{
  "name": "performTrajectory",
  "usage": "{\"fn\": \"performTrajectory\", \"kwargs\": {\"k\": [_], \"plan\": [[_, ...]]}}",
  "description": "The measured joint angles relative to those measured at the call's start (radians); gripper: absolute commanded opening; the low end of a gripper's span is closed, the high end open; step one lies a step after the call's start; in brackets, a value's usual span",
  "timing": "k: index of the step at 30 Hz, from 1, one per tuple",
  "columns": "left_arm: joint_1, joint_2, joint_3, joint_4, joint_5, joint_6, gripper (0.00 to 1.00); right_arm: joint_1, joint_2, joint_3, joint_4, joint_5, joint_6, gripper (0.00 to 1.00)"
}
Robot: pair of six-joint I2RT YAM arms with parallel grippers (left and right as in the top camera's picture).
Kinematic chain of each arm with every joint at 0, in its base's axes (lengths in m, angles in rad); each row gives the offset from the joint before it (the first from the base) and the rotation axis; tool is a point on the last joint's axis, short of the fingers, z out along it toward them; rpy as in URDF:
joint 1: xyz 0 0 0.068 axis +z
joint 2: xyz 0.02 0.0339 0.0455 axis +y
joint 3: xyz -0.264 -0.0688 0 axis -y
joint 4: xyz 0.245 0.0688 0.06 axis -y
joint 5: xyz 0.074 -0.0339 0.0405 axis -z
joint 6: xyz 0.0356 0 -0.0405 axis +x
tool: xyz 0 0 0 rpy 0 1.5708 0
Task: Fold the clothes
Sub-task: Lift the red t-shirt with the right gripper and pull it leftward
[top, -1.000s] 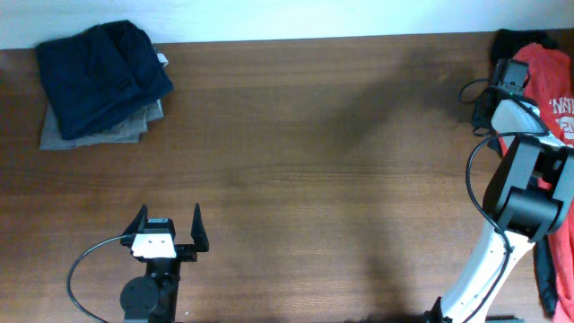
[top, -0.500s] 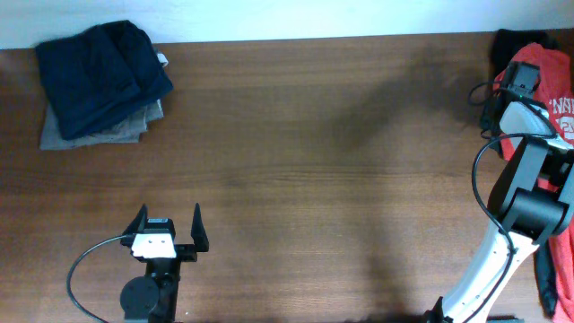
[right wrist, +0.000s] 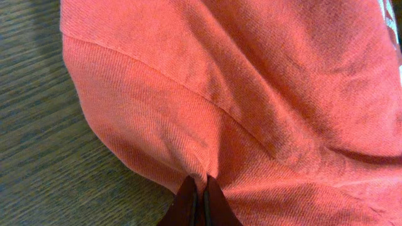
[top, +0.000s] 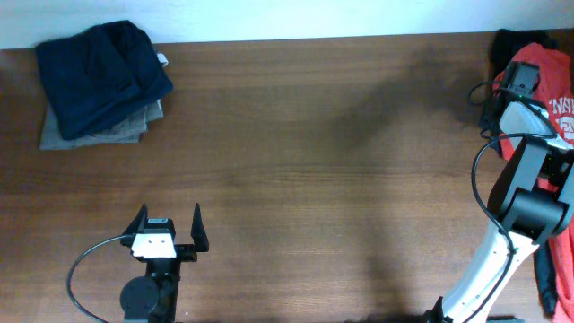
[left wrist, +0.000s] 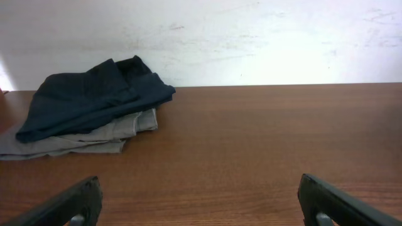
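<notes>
Right fingers [right wrist: 186, 208] clamp the T-shirt [right wrist: 251, 94] at its near edge, cloth lying beyond them; left fingers [top: 197, 224], spread wide, idle far from the T-shirt.

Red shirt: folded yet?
Not folded: shirt lies bunched at the table's right edge, right gripper shut on a pinch of it.

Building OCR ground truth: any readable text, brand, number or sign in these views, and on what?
White lettering on the red T-shirt, overhead view: cut off by the frame edge, only partly legible.
Both wrist views: no readable text.
</notes>
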Motion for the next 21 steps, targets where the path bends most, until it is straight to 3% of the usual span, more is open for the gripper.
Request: {"fn": "performTrajectory", "kwargs": {"k": [14,21], "plan": [[0.000,0.000,0.000,0.000,0.000,0.000,0.99,0.031,-0.206,0.001,-0.027,0.001,0.000,0.04],[0.000,0.000,0.000,0.000,0.000,0.000,0.99,0.116,-0.223,0.001,-0.045,-0.003,-0.001,0.10]]}}
